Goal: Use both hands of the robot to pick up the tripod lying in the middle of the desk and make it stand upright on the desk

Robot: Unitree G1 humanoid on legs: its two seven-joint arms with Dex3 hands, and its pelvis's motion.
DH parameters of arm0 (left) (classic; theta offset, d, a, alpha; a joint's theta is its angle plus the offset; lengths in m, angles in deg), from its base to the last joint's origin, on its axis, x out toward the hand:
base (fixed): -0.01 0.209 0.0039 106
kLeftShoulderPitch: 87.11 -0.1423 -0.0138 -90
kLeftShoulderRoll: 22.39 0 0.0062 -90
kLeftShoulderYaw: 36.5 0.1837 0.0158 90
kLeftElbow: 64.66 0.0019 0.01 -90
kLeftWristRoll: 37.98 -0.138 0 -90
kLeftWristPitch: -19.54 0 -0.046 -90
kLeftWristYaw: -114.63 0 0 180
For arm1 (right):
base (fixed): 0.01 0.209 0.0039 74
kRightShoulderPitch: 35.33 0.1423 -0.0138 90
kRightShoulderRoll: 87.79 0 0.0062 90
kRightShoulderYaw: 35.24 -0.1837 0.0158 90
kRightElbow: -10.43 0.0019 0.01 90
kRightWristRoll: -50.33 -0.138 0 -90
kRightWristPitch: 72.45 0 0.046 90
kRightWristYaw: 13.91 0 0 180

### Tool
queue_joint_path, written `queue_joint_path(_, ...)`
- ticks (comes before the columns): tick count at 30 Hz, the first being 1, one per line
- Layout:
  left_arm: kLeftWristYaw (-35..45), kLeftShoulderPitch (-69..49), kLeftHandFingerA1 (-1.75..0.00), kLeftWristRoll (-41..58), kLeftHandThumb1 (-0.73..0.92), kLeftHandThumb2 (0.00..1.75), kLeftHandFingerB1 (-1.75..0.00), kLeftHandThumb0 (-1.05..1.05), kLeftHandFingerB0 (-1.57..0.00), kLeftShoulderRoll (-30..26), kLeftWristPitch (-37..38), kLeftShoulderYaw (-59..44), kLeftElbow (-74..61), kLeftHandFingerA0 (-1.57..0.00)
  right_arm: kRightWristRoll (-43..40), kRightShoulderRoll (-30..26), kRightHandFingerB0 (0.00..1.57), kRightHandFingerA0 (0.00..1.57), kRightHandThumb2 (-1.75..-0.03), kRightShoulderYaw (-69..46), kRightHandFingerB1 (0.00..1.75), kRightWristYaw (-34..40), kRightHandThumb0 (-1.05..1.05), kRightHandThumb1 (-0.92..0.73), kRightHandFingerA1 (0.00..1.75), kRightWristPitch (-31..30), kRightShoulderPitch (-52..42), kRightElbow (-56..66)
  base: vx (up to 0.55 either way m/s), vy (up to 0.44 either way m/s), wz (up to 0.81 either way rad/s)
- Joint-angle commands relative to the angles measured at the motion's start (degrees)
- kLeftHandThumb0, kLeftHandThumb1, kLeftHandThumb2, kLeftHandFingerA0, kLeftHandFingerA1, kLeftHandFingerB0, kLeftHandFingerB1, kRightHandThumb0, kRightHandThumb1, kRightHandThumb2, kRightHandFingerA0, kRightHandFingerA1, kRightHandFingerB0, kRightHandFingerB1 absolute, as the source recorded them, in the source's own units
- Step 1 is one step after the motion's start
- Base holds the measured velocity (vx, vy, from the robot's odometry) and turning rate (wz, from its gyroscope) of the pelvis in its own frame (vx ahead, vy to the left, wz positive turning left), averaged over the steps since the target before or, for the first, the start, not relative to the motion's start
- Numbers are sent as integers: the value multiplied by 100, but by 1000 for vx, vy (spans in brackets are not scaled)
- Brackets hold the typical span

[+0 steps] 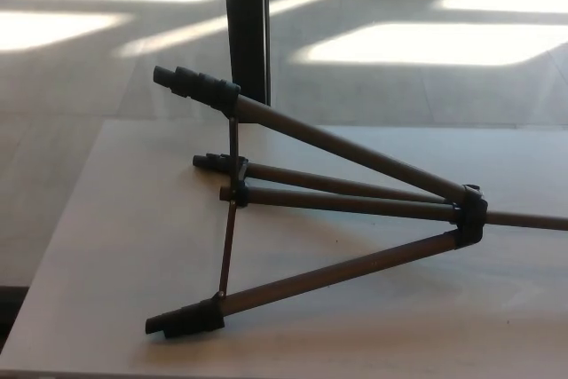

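The tripod (355,185) is lying on its side across the middle of the pale table (124,219), its legs spreading out toward the left and its hub (469,215) sitting near the right edge. One black foot (185,319) is resting at the front, another (191,82) is pointing up and back. A dark post (247,15) is standing behind the table on the sunlit floor (426,33). Neither hand is showing, so their state cannot be told.
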Motion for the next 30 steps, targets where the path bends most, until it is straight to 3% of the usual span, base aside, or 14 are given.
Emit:
queue_joint_path(1,428,151,-66,1573,74,62,-54,-73,-43,-236,-1429,-1052,-1345,-53,-2042,-191,26,29,-80,-1576,50,-564,-53,-49,63,-966,134,701,0,0,0)
queue_joint_path(5,175,272,-66,1678,73,62,-51,-73,-54,-27,-1391,-1214,-2062,-63,-2030,89,45,42,-57,-1792,45,59,-47,-59,56,-901,242,1393,0,0,0)
queue_joint_path(6,-21,570,-70,1705,55,97,-59,-71,-41,-55,-1404,-1289,-2265,-59,-1959,335,40,41,-58,-1671,45,11,-51,-63,61,-723,-3,2172,0,0,0)
queue_joint_path(7,-15,681,-64,1764,73,61,-50,-72,-42,-51,-1330,-1337,-2385,-56,-1794,348,50,47,-60,-1561,55,-66,-52,-65,81,-497,-19,2318,0,0,0)
queue_joint_path(8,-78,761,-69,1768,61,100,-59,-76,-39,-56,-1409,-1337,-2609,-52,-1757,352,44,48,-86,-1522,59,-132,-54,-53,83,-428,-55,2503,0,0,0)
queue_joint_path(9,-82,772,-69,1756,61,100,-59,-76,-39,-42,-1448,-1354,-2663,-52,-1750,369,44,48,-86,-1529,59,-134,-54,-53,83,-447,-66,2565,0,0,0)
queue_joint_path(10,-191,868,-65,1832,74,61,-52,-73,-44,-21,-1698,-1406,-3031,-55,-1834,481,43,45,-59,-1573,44,26,-51,-66,89,-605,-89,2995,0,0,0)
queue_joint_path(15,-16,1464,-60,2187,74,63,-44,-73,-41,-231,-1889,-1463,-3772,-43,-2198,781,31,41,-59,-1606,37,235,-49,-65,62,-869,-28,4323,0,0,0)
queue_joint_path(16,-108,1974,-59,2127,58,99,-49,-61,-21,-367,-1652,-1321,-4130,-37,-2391,1081,45,41,-58,-1535,42,515,-52,-60,68,-783,114,5015,0,0,0)
queue_joint_path(17,-114,2228,-50,2151,73,65,-40,-64,-30,-437,-1648,-1234,-4400,-36,-2428,1202,46,41,-58,-1457,41,631,-51,-61,71,-825,118,5406,0,0,0)
queue_joint_path(20,-134,2857,-58,2002,76,63,-45,-64,-31,-624,-1734,-891,-4959,-32,-2196,1530,51,49,-59,-1148,44,899,-50,-64,79,-702,86,6254,0,0,0)
queue_joint_path(21,-74,3191,-65,1816,62,102,-56,-68,-27,-757,-1691,-646,-5130,-31,-2157,1649,51,50,-59,-1004,45,932,-49,-64,81,-645,92,6562,0,0,0)
queue_joint_path(22,-9,3374,-68,1725,77,64,-50,-65,-35,-835,-1660,-520,-5188,-33,-2178,1702,50,49,-59,-946,45,952,-49,-64,79,-655,113,6710,0,0,0)
queue_joint_path(30,275,5130,-69,1136,72,62,-50,-69,-42,-977,-1732,691,-5667,-41,-2060,1901,48,47,-59,-49,43,970,-58,-63,69,-1141,166,8189,0,0,0)
